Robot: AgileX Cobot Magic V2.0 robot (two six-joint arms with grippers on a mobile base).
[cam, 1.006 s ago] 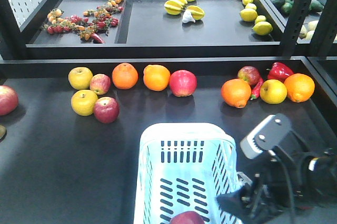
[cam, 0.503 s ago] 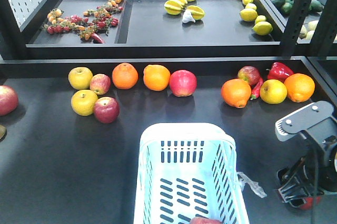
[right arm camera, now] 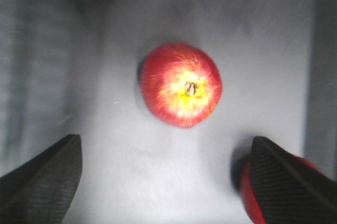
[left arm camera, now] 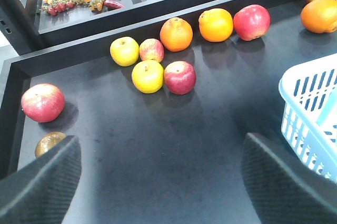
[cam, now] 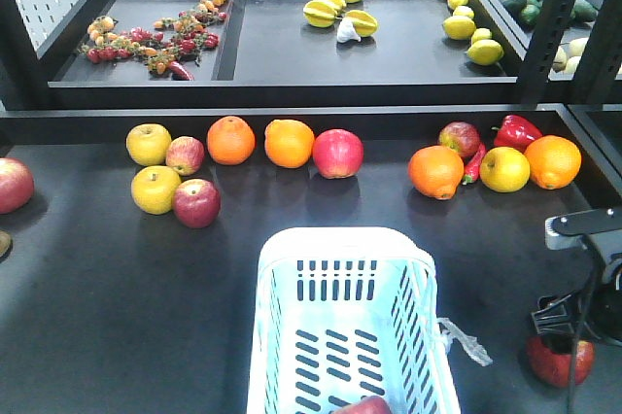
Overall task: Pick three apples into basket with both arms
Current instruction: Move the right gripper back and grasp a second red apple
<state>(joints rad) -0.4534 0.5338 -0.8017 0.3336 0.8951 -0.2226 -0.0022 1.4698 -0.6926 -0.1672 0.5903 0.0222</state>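
Up front, centre worktop (cam: 117, 317): basket (cam: 340, 239), one apple (cam: 364, 404) inside, cut off by the frame edge. Right arm (cam: 583, 224) stands over a second apple (cam: 559, 361) near the basket.

Left wrist view: left gripper (left arm camera: 158, 176) wide, empty; loose apples (left arm camera: 179, 77) well ahead.

Right wrist view: right gripper (right arm camera: 166, 182) wide, empty; second apple centred, stem up. Reckon it firm, smooth, bruisable: you should pinch its widest girth. Red shape (right arm camera: 248, 195), half-hidden at lower right: you cannot identify it.
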